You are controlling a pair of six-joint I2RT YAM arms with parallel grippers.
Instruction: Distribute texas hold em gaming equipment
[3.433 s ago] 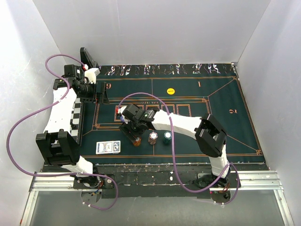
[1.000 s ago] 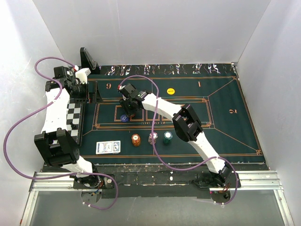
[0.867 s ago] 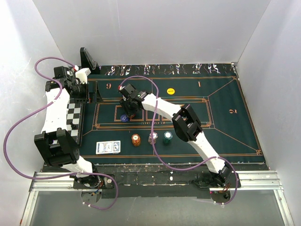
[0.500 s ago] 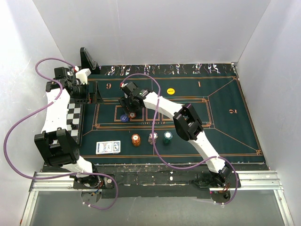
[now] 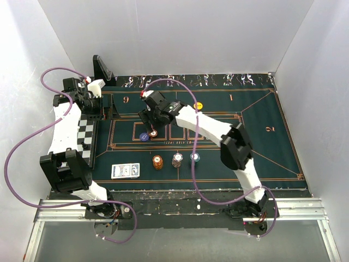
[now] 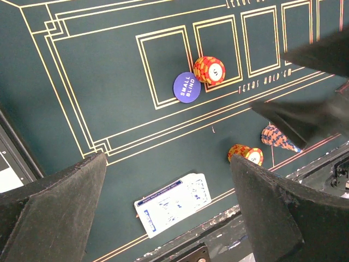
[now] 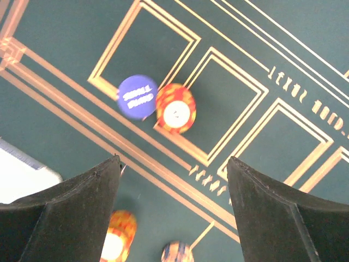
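Observation:
An orange chip stack [image 5: 154, 132] [image 7: 176, 107] [image 6: 209, 70] stands on the green mat beside the blue "small blind" disc [image 5: 144, 137] [image 7: 137, 96] [image 6: 186, 86]. My right gripper [image 5: 153, 121] [image 7: 173, 159] hangs open above and just behind it, with nothing between its fingers. Nearer the front edge stand another orange stack [image 5: 157, 161] [image 6: 245, 154], a white stack [image 5: 177, 160] and a teal stack [image 5: 194, 158]. The playing cards [image 5: 125, 171] [image 6: 173, 204] lie face down at the front left. A yellow disc [image 5: 198, 105] lies further back. My left gripper [image 5: 94, 95] [image 6: 167, 158] is open, high over the mat's left edge.
A black-and-white chequered board [image 5: 87, 136] lies along the mat's left side under the left arm. A black stand [image 5: 102, 68] sits at the back left corner. White walls close in on three sides. The right arm's purple cable [image 5: 192, 158] loops over the front chips.
The right gripper has opened and lifted back off the orange stack, which now stands free beside the blue disc. Its elbow has swung right. The left arm is still.

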